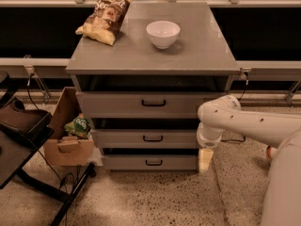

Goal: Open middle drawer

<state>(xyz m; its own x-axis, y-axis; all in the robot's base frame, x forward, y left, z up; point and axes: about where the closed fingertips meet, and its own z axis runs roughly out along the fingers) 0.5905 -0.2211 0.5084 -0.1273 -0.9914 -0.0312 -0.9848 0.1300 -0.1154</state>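
Note:
The grey cabinet [150, 65] has three drawers. The middle drawer [117, 138] has a wide flat grey front and a small black bar handle [152, 138]; its front is about in line with the other two. The top drawer [113, 103] sits above it and the bottom drawer [127, 162] below. My gripper [205, 160] hangs pointing down off the cabinet's right front corner, level with the bottom drawer, to the right of the middle handle and apart from it. My white arm [244, 124] comes in from the right.
A chip bag [105, 18] and a white bowl [162, 34] sit on the cabinet top. A cardboard box [66, 140] with a green packet stands at the left of the cabinet. A black stand [23, 140] is at far left. Speckled floor lies in front.

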